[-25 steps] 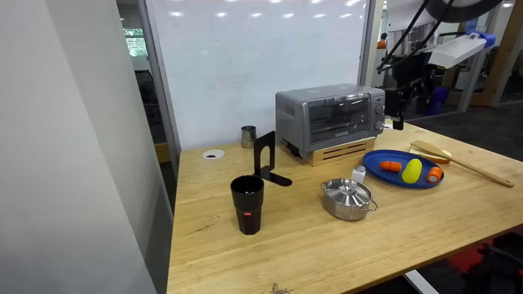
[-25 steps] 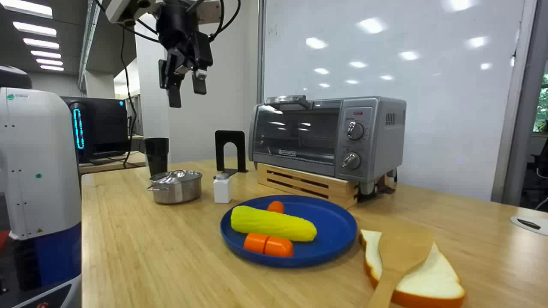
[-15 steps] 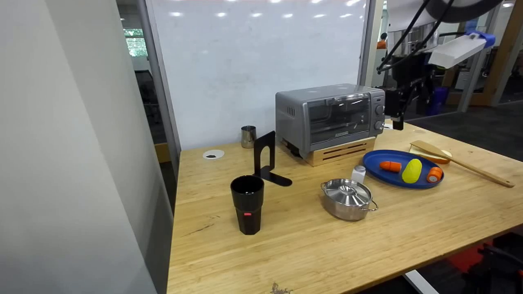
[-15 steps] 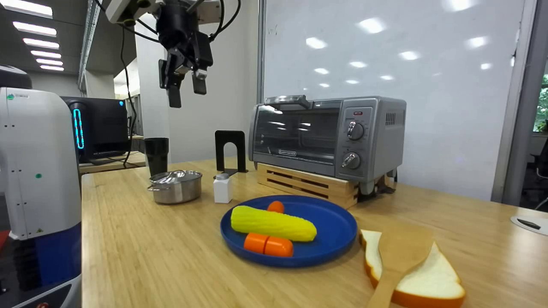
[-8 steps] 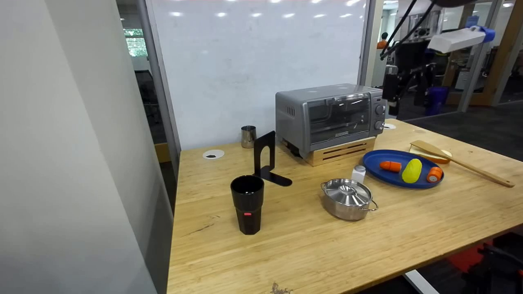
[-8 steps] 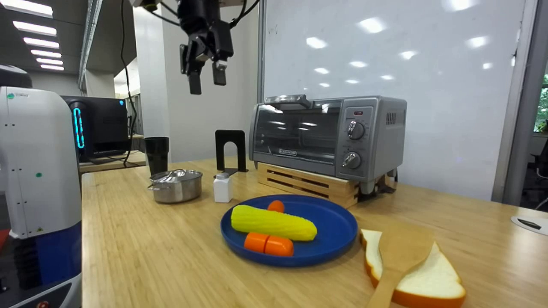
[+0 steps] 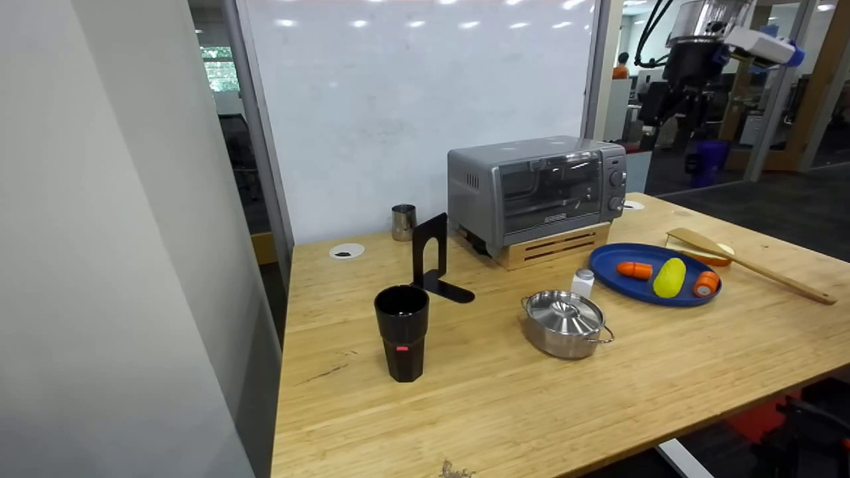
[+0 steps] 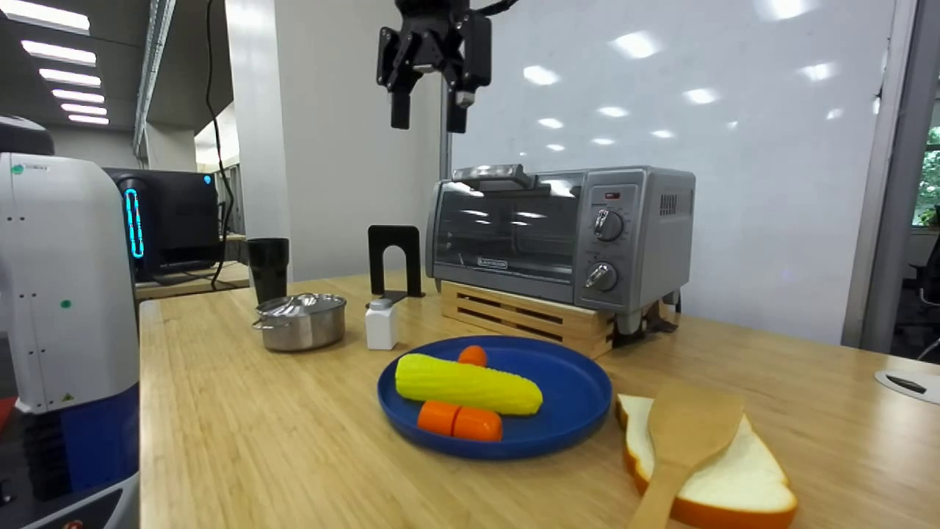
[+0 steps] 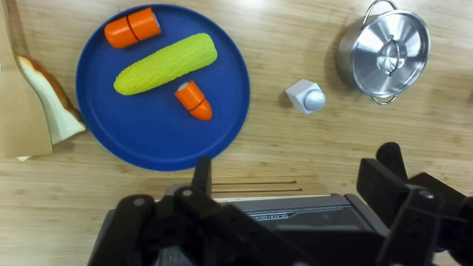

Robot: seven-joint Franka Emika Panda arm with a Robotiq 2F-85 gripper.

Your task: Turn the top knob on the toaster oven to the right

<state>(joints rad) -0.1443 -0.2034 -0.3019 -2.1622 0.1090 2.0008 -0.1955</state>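
The grey toaster oven (image 7: 475,162) (image 8: 635,294) sits on a slatted wooden stand (image 8: 529,316). Its top knob (image 8: 608,225) (image 7: 617,178) is on the right-hand control panel, above a lower knob (image 8: 601,276). Its pointer stands nearly upright, tilted slightly. My gripper (image 8: 428,117) (image 7: 669,153) is open and empty, fingers pointing down, in the air above the level of the oven's top and apart from it. In the wrist view the open fingers (image 9: 288,179) frame the oven front (image 9: 314,203); the knobs are hidden there behind the gripper.
A blue plate (image 8: 580,393) with toy corn (image 8: 470,383) and carrot pieces lies before the oven. A spatula (image 8: 694,422) rests on bread (image 8: 749,477). A lidded pot (image 8: 305,323), white shaker (image 8: 382,325), black cup (image 7: 402,332) and black bookend (image 8: 395,257) stand nearby.
My gripper has risen and moved closer to the oven, shifting right in the second exterior view. Its fingers now hang more level. It stays open. The knobs and the table objects have not moved.
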